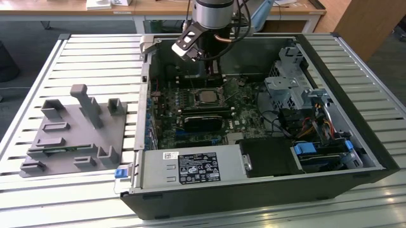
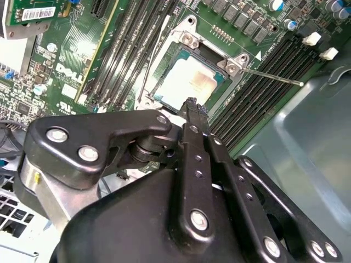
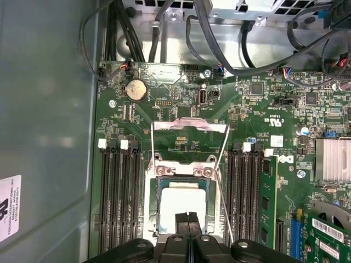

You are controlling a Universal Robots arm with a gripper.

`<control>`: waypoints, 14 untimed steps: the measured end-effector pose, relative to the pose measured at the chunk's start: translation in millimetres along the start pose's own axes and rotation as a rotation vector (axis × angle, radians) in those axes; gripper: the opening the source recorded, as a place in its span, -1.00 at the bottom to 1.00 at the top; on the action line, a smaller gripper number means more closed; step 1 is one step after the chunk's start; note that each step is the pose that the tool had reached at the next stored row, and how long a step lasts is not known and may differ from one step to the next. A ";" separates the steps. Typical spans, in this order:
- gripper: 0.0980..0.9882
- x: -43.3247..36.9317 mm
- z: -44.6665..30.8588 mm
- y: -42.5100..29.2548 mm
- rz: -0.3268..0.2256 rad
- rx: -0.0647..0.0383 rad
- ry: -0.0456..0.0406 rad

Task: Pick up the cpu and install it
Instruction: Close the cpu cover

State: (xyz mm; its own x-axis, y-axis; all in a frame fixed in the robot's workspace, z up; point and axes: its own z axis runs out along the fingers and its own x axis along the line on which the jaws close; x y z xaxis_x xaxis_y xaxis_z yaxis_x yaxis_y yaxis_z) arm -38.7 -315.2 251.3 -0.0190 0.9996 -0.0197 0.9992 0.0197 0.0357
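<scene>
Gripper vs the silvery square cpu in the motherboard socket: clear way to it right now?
Probably yes. The silvery-grey square cpu lies bare in the motherboard socket, whose metal load plate is flipped open; the shut gripper hangs right over it, nothing between.

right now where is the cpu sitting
In the first wrist view the cpu lies in the motherboard socket, between the two banks of memory slots, right by the tips of the shut gripper.
</scene>
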 end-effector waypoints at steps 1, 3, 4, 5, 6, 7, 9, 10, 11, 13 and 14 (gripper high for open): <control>-0.98 0.0 -0.3 0.0 0.000 0.000 0.0000; -0.98 0.0 -1.0 0.0 0.000 0.000 0.0000; -0.98 0.0 -1.4 0.0 0.000 0.000 0.0000; -0.98 0.0 -1.7 0.0 0.000 0.000 0.0000; -0.98 0.0 -2.1 0.1 0.000 0.000 0.0000; -0.98 -0.1 -2.5 0.1 0.000 0.000 0.0000; -0.98 -0.1 -3.1 0.1 0.000 0.000 0.0001; -0.98 -0.1 -3.5 0.1 0.000 0.000 0.0000; -0.98 -0.1 -3.8 0.1 0.000 0.000 0.0000; -0.98 -0.1 -4.6 0.2 0.000 0.000 0.0000; -0.98 -0.1 -4.9 0.2 0.000 0.000 0.0000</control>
State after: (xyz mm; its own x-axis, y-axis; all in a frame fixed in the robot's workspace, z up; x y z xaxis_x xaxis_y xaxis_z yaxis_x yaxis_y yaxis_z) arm -38.7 -315.2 256.2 -0.0187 0.9996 -0.0196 0.9992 0.0194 0.0358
